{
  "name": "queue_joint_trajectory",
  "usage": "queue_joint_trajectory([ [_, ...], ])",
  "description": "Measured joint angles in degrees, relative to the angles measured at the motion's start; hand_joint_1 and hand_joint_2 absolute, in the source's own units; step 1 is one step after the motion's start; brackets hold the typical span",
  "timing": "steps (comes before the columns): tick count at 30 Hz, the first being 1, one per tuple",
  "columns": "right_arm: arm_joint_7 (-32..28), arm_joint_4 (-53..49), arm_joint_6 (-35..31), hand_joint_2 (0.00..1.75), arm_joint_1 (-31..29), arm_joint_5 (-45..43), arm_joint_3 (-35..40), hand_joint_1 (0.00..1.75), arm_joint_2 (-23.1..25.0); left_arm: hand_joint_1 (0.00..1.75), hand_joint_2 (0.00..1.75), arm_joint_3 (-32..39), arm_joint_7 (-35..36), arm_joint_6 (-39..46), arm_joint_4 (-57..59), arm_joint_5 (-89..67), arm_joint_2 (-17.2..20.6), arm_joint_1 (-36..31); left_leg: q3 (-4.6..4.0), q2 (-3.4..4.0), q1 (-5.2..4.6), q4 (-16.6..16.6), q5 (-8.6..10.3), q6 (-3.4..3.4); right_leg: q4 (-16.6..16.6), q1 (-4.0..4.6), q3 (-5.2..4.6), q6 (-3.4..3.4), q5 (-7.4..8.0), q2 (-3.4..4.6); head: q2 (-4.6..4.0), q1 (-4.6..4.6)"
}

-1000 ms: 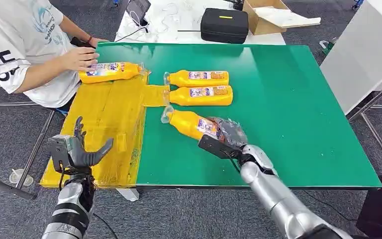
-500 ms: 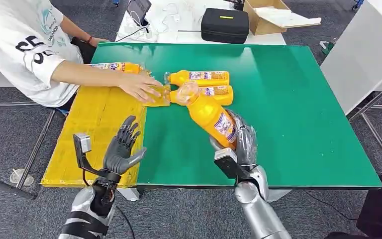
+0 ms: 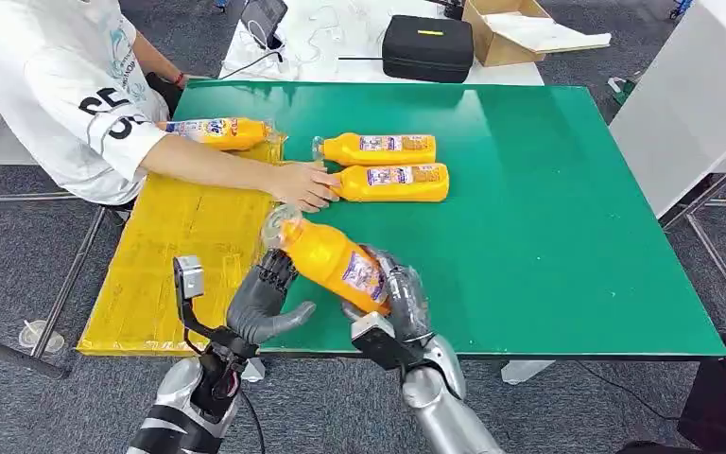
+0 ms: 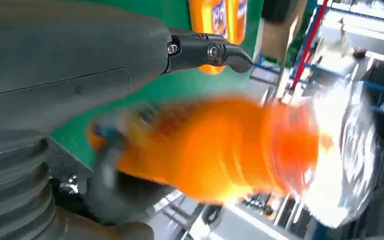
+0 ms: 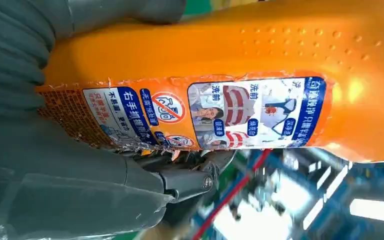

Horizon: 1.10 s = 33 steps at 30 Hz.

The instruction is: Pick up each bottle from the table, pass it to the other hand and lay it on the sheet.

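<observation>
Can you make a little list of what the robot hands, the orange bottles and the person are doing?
right hand: grips the base end of the held bottle, lifted off the green table
left hand: fingers apart, just under the bottle's neck end
bottles on table: two, lying side by side
bottle on sheet: one, on the yellow sheet
person's hand: touching the nearer table bottle

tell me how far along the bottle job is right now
Done: one bottle lies on the yellow sheet. In hand: the right hand grips a lifted bottle, its cap end toward the left hand, which is close beside it, fingers spread, not yet gripping. Left: two bottles lie on the green table; a person's hand touches the nearer one.
</observation>
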Motion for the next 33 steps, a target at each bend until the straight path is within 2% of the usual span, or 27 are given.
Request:
queue_joint_trajectory([
  [9, 0.8, 7.6, 1.2, 1.75, -2.6, 0.1, 5.3, 1.75, 4.3, 0.00, 1.75, -1.8, -0.4, 0.9, 0.6, 0.0, 0.7, -0.7, 0.01, 0.00, -0.01, 0.0, 0.02, -0.01, 0.0, -0.01, 0.00, 0.00, 0.01, 0.00, 0.00, 0.00],
  [19, 2.0, 12.5, 1.5, 1.75, -4.5, -0.6, 7.5, 1.75, 5.1, 0.00, 1.75, -1.7, -0.8, 2.0, 1.8, 0.1, 1.4, -0.8, 0.01, 0.00, -0.01, 0.0, 0.02, -0.01, 0.0, -0.01, -0.02, 0.00, 0.00, 0.00, 0.00, 0.00],
  [20, 2.0, 13.0, 1.5, 1.75, -4.5, -0.8, 7.6, 1.75, 5.2, 1.38, 1.75, -1.7, -0.8, 2.2, 1.8, 0.1, 1.5, -0.8, 0.01, 0.01, 0.00, 0.0, 0.02, -0.01, 0.0, -0.01, -0.02, 0.00, 0.01, 0.00, 0.00, 0.00],
  [27, 2.0, 14.7, 1.5, 1.75, -4.7, -1.9, 8.5, 1.75, 5.5, 1.38, 1.75, -1.5, -1.2, 3.8, 2.1, -0.6, 1.6, -0.8, 0.01, 0.01, -0.01, 0.0, 0.02, -0.01, 0.0, -0.01, -0.02, 0.00, 0.01, 0.00, 0.00, 0.00],
  [28, 2.0, 14.9, 1.5, 1.75, -4.8, -2.0, 8.5, 1.75, 5.5, 1.75, 1.75, -1.5, -1.3, 3.9, 2.1, -0.6, 1.6, -0.8, 0.01, 0.01, -0.01, 0.0, 0.02, -0.01, 0.0, -0.01, -0.02, 0.00, 0.01, 0.00, 0.00, 0.00],
  [33, 2.0, 15.3, 1.5, 1.75, -5.0, -2.2, 8.9, 1.75, 5.5, 1.75, 1.75, -1.4, -1.4, 4.2, 2.1, -0.6, 1.6, -0.8, 0.01, 0.01, -0.01, 0.0, 0.02, -0.01, 0.0, -0.01, -0.02, 0.00, 0.01, 0.00, 0.00, 0.02],
])
